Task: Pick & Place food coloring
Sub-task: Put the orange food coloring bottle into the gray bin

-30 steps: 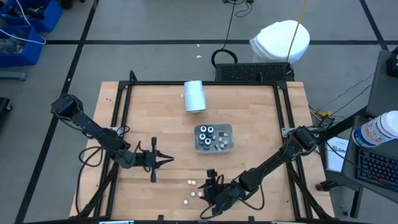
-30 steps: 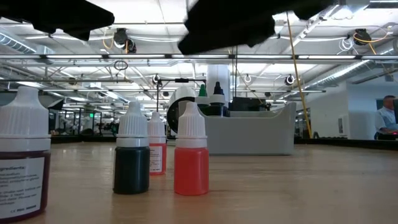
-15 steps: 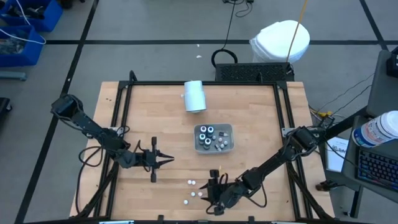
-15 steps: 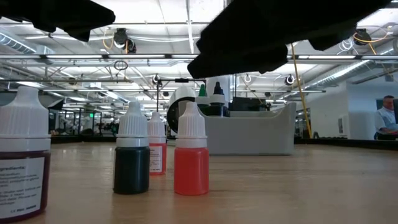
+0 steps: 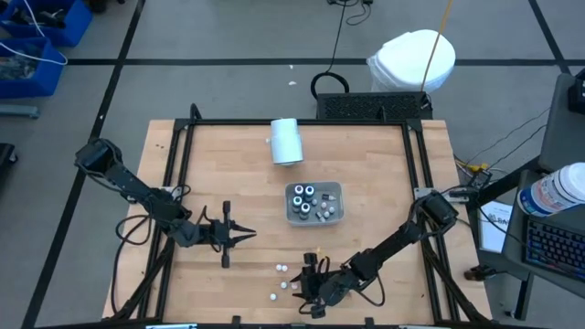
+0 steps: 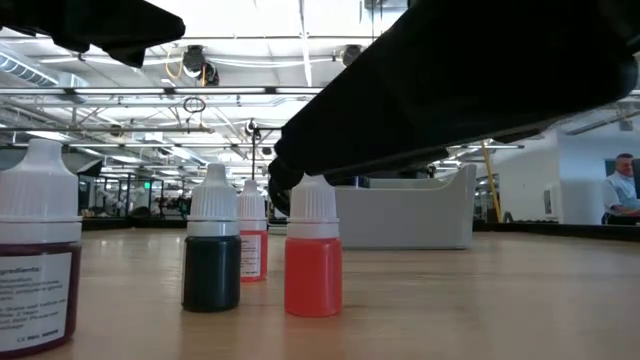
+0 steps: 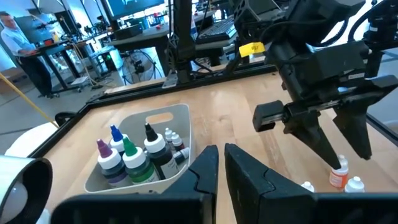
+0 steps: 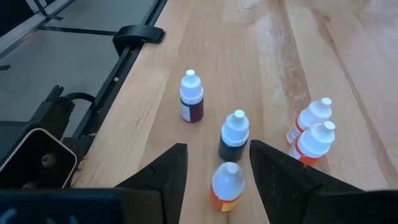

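Note:
Five small white-capped food coloring bottles stand near the table's near edge: a dark red one (image 8: pixel 191 98), a dark one (image 8: pixel 234 137), two orange-red ones (image 8: pixel 313 132) and an orange one (image 8: pixel 227 185). My right gripper (image 8: pixel 217 146) (image 5: pixel 305 284) is open, low over them, its fingers on either side of the orange bottle (image 6: pixel 312 250). More bottles stand upright in the grey tray (image 5: pixel 338 188) (image 7: pixel 180 115). My left gripper (image 5: pixel 249 236) (image 7: pixel 221 149) is shut and waits left of the tray.
A white cylinder (image 5: pixel 286 142) lies on its side near the table's far edge. A black frame (image 5: pixel 183 164) runs round the table top. Bare wood lies between the tray and the loose bottles (image 5: pixel 279 269).
My right gripper has come down over the loose bottles, so that its open fingers now stand around the orange bottle.

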`<state>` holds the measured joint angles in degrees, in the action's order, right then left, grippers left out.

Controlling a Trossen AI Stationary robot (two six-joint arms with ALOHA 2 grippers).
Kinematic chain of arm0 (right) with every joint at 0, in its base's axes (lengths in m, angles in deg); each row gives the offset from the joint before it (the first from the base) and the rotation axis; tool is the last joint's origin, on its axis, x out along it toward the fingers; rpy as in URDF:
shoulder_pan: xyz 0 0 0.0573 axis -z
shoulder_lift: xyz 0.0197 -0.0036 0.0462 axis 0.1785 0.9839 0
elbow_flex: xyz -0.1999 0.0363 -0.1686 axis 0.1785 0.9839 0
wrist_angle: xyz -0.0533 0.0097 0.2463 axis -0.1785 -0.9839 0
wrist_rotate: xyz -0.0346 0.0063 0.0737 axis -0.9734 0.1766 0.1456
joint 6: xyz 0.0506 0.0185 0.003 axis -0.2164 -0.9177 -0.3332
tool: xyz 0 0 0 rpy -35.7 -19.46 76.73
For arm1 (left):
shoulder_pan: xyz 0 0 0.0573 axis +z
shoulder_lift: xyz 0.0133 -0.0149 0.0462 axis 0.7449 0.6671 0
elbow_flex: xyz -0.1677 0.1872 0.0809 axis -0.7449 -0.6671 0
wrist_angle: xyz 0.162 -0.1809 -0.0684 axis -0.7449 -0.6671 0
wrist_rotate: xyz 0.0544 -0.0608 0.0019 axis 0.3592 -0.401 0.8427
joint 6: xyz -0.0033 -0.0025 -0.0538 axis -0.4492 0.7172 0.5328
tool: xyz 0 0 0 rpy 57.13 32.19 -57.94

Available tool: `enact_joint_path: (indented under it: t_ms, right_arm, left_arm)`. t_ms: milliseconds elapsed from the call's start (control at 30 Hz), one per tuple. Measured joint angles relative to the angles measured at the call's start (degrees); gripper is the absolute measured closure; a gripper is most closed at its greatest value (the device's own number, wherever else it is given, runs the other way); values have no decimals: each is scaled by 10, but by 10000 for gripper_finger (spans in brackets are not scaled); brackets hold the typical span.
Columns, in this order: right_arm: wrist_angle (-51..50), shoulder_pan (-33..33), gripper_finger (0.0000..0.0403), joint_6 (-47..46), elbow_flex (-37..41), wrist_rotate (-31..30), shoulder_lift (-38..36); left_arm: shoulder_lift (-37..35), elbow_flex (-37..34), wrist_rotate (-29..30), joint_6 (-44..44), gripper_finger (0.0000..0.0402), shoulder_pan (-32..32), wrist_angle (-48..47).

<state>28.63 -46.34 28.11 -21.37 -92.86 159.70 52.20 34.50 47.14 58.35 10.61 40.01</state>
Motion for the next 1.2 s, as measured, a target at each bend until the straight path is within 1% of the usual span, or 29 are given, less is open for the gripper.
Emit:
enact_joint_path:
  t_ms: [200,300,500,667,1000,1100,1200]
  right_arm:
    - [-15,1,243,-2,0,-3,0]
    - [-17,1,243,-3,0,-16,0]
    - [-19,2,243,-15,0,-16,2]
    - [-17,7,243,-45,-1,-14,18]
    - [-16,8,244,-43,-1,-13,15]
    - [-18,8,254,-45,-1,-12,15]
    - [-17,7,280,-45,-1,-8,15]
  left_arm:
    - [0,0,0,-2,364,0,-1]
    - [0,0,0,-2,364,0,-1]
    - [0,0,0,-2,364,0,0]
    - [0,0,0,-2,364,0,0]
    - [0,0,0,-2,364,0,1]
    - [0,0,0,-1,364,0,1]
    - [0,0,0,0,364,0,1]
